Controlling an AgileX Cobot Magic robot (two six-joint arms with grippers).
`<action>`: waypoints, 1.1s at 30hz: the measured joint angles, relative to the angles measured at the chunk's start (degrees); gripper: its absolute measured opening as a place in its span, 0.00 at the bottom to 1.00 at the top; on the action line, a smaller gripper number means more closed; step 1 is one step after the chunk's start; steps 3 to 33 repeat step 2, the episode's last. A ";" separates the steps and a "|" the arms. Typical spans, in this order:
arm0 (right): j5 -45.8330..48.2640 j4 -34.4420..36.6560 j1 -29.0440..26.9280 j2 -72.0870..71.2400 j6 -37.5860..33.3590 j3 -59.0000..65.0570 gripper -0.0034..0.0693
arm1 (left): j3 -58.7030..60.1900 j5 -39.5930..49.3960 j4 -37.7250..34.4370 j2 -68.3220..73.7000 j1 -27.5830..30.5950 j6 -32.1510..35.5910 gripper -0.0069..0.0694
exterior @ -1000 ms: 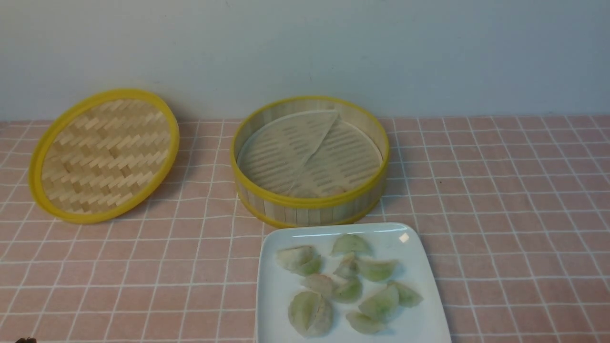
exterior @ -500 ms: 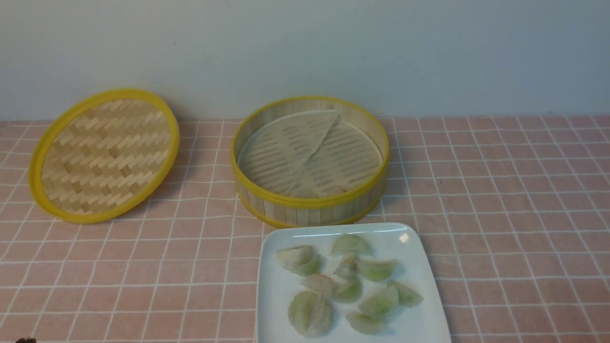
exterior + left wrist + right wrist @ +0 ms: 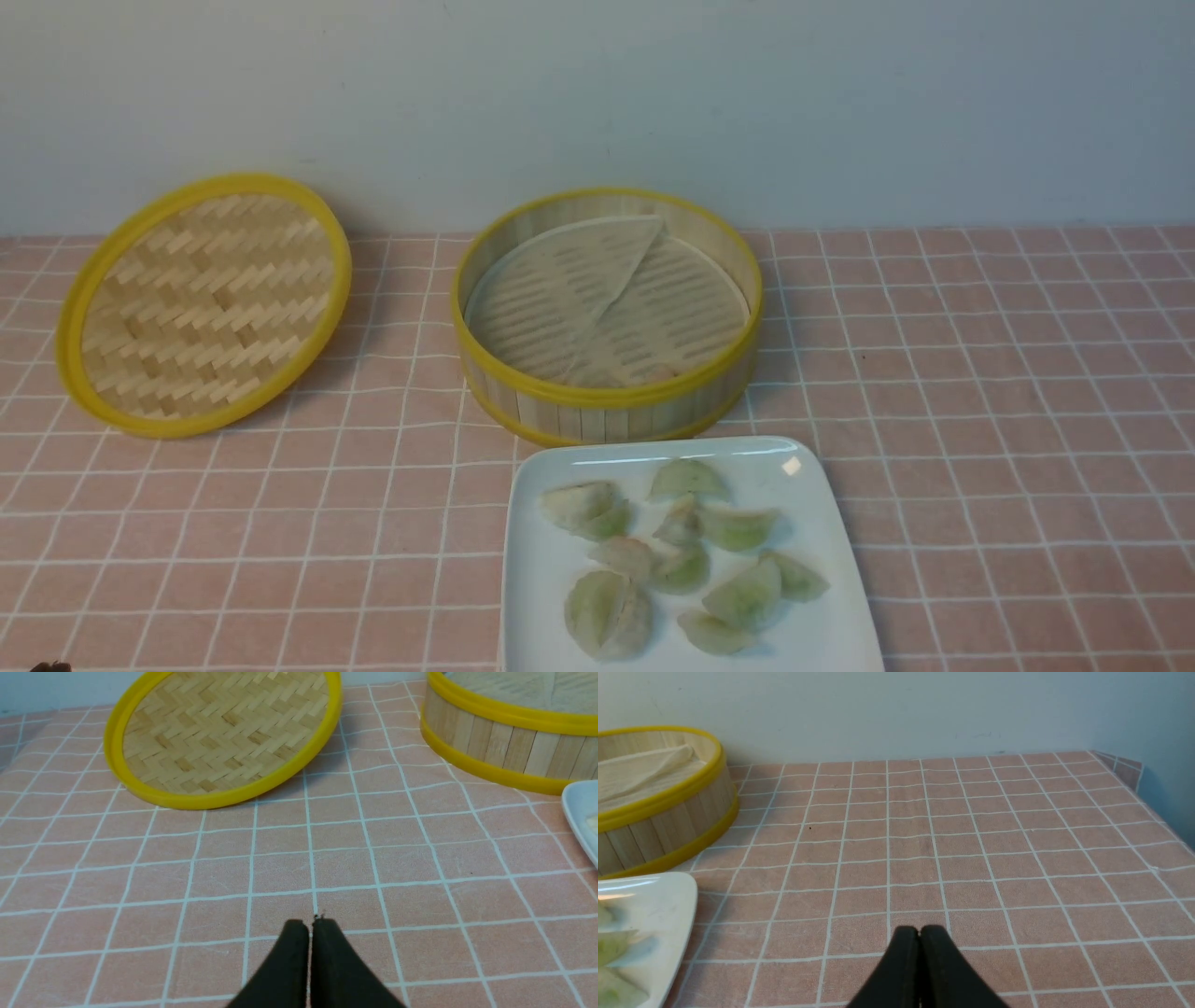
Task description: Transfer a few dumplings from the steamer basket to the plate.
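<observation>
Several dumplings (image 3: 681, 553) lie on the white square plate (image 3: 532, 579) at the front middle. The steamer basket (image 3: 607, 401) stands just behind the plate, showing only its slatted floor and folded liner sheet (image 3: 560, 289). My left gripper (image 3: 309, 924) is shut and empty, low over the cloth, with the basket (image 3: 495, 746) and a plate corner (image 3: 579, 807) off to one side. My right gripper (image 3: 919, 931) is shut and empty over the cloth, beside the plate (image 3: 668, 905) and the basket (image 3: 668, 826). Only the tip of my left gripper shows in the front view, at the bottom left edge.
The shallow woven lid (image 3: 201, 303) with a yellow rim leans at the back left; it also shows in the left wrist view (image 3: 219, 737). A pink checked cloth (image 3: 1008, 420) covers the table. A pale wall stands behind. The table's far right edge (image 3: 1139, 788) shows in the right wrist view.
</observation>
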 joint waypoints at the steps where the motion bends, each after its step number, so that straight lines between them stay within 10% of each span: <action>1: 0.00 0.00 0.00 0.00 0.00 0.00 0.03 | 0.00 0.00 0.00 0.00 0.00 0.00 0.08; 33: 0.00 0.00 0.00 0.00 0.00 0.00 0.03 | 0.00 0.00 0.00 0.00 0.00 0.00 0.08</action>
